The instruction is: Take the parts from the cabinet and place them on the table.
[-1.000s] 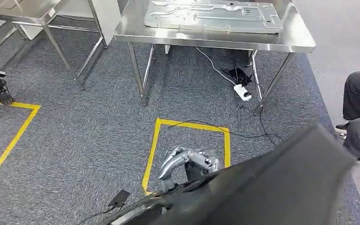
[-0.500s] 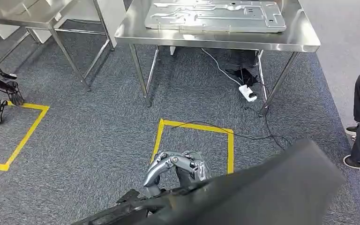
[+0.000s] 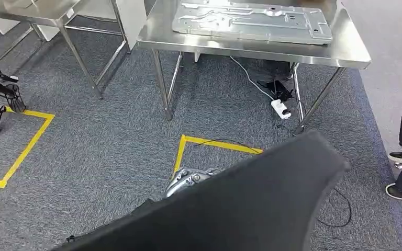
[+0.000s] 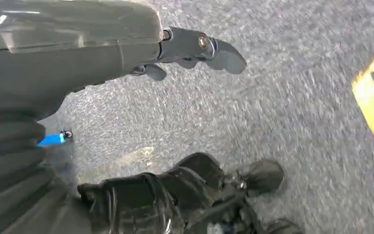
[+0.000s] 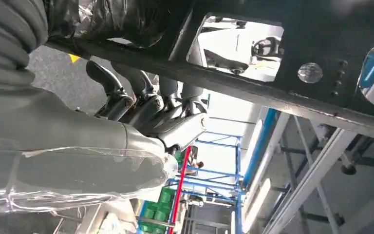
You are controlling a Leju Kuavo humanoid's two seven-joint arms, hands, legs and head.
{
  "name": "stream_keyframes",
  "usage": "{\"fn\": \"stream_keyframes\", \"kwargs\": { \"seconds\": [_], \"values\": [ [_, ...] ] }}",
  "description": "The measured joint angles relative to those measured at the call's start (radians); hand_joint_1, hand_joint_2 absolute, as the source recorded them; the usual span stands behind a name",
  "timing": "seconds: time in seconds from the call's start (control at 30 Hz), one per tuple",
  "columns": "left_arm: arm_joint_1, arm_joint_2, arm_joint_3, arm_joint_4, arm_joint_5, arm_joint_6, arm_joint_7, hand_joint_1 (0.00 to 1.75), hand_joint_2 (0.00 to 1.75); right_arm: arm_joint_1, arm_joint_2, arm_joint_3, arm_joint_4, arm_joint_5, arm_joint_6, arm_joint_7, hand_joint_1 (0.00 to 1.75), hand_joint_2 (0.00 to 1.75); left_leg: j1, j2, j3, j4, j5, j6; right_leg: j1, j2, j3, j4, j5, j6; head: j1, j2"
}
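The head camera looked down and forward over carpet [image 3: 99, 136] toward a steel table [image 3: 314, 48]. Both wrist cameras sat close behind their hands, the left one facing that same carpet [image 4: 292, 87].

I see a large black part [image 3: 251, 209], broad and smooth with a rounded far corner, tilted across the lower head view above the carpet. Its underside [image 5: 272, 73] shows a dark frame with a cut-out opening. On the steel table [image 3: 353, 49] ahead, a flat grey stamped metal panel [image 3: 251, 22] lies.
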Motion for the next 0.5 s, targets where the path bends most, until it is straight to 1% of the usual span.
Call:
{"fn": "stream_keyframes", "kwargs": {
  "seconds": [0.03,0.07,0.1,0.13,0.17,0.2,0.23,0.27,0.3,0.33,0.37,0.4,0.43,0.47,0.5],
  "values": [
    [0.000,-0.003,-0.003,0.000,-0.001,0.000,0.002,0.00,1.75,0.000,-0.001,0.000,0.000,0.000,0.000,0.000,1.61,1.75,0.000,-0.001,0.013,0.000,-0.009,-0.001,0.000,0.000,0.020,-0.072,0.056,-0.003,0.001,0.000],
    [-0.001,-0.006,-0.003,0.000,-0.002,0.000,0.003,0.00,1.75,0.000,-0.001,0.000,0.000,0.000,0.000,0.000,1.61,1.75,0.000,-0.002,0.023,0.001,-0.016,-0.004,-0.001,0.000,0.045,-0.142,0.104,-0.004,0.002,0.000],
    [-0.004,-0.008,-0.004,0.000,-0.002,0.000,0.005,0.00,1.75,0.000,-0.001,0.000,0.000,0.000,0.002,0.001,1.61,1.75,0.001,-0.002,0.034,0.000,-0.026,-0.008,-0.001,0.001,0.082,-0.243,0.169,-0.007,0.002,0.000],
    [-0.007,-0.009,-0.004,0.000,-0.003,0.000,0.005,0.00,1.75,0.000,-0.003,0.000,0.000,0.000,0.002,0.002,1.61,1.75,0.000,-0.003,0.042,0.000,-0.031,-0.014,0.001,0.003,0.088,-0.268,0.152,-0.012,0.003,0.000],
    [-0.012,-0.009,-0.004,0.000,-0.004,0.000,0.006,0.00,1.75,0.000,-0.003,0.000,0.000,0.000,0.003,0.003,1.61,1.75,-0.002,-0.005,0.035,0.001,-0.035,-0.020,0.008,0.002,0.087,-0.285,0.126,-0.017,0.005,0.000],
    [-0.014,-0.010,-0.004,0.000,-0.006,0.001,0.006,0.00,1.75,0.002,-0.003,0.000,0.000,0.000,0.004,0.004,1.61,1.75,-0.002,-0.004,0.033,-0.003,-0.037,-0.027,0.005,0.001,0.096,-0.283,0.152,-0.024,0.005,0.000],
    [-0.014,-0.011,-0.005,0.000,-0.007,0.001,0.006,0.00,1.75,0.003,-0.003,0.000,0.000,0.000,0.005,0.007,1.61,1.75,-0.003,-0.003,0.040,0.005,-0.037,-0.030,0.005,0.002,0.095,-0.287,0.147,-0.031,0.003,0.000],
    [-0.014,-0.012,-0.009,0.000,-0.008,0.001,0.007,0.00,1.75,0.003,-0.003,0.000,0.000,0.000,0.006,0.011,1.61,1.75,-0.004,-0.003,0.046,0.001,-0.037,-0.034,0.005,0.004,0.102,-0.286,0.147,-0.035,0.004,0.000],
    [-0.015,-0.012,-0.010,0.000,-0.008,0.001,0.006,0.00,1.75,0.003,-0.003,0.000,-0.002,0.000,0.006,0.011,1.61,1.75,-0.002,-0.001,0.031,0.021,-0.041,-0.037,0.000,0.003,0.116,-0.293,0.145,-0.040,0.003,0.000],
    [-0.016,-0.013,-0.011,0.000,-0.009,0.001,0.006,0.00,1.75,0.002,-0.003,0.000,-0.002,0.000,0.007,0.012,1.61,1.75,-0.001,0.001,0.012,0.069,-0.041,-0.040,0.000,0.002,0.126,-0.295,0.141,-0.046,0.005,0.000],
    [-0.018,-0.017,-0.011,0.000,-0.009,0.000,0.006,0.00,1.75,0.001,-0.003,0.000,-0.002,0.001,0.008,0.012,1.61,1.75,0.000,0.001,-0.030,0.141,-0.057,-0.045,0.000,0.000,0.131,-0.296,0.136,-0.051,0.003,0.000],
    [-0.019,-0.019,-0.011,0.000,-0.009,-0.001,0.006,0.00,1.75,0.001,-0.003,0.000,-0.002,0.001,0.010,0.012,1.61,1.75,0.001,0.001,-0.078,0.214,-0.083,-0.048,0.001,0.000,0.135,-0.296,0.131,-0.053,0.004,0.000],
    [-0.018,-0.019,-0.011,0.000,-0.009,-0.002,0.006,0.00,1.75,0.002,-0.003,0.000,-0.002,0.001,0.011,0.012,1.61,1.75,0.002,0.001,-0.120,0.272,-0.114,-0.051,0.002,0.001,0.139,-0.296,0.126,-0.055,0.003,0.000],
    [-0.016,-0.019,-0.012,0.000,-0.009,-0.002,0.006,0.00,1.75,0.002,-0.003,0.000,-0.002,0.001,0.012,0.012,1.61,1.75,0.002,0.001,-0.154,0.308,-0.136,-0.054,0.002,0.002,0.145,-0.296,0.120,-0.056,0.003,0.000],
    [-0.015,-0.019,-0.014,0.000,-0.009,-0.002,0.006,0.00,1.75,0.002,-0.003,0.000,-0.002,0.002,0.012,0.013,1.61,1.75,0.002,0.001,-0.166,0.300,-0.130,-0.053,0.003,0.004,0.153,-0.296,0.114,-0.055,0.003,0.000]
  ]
}}
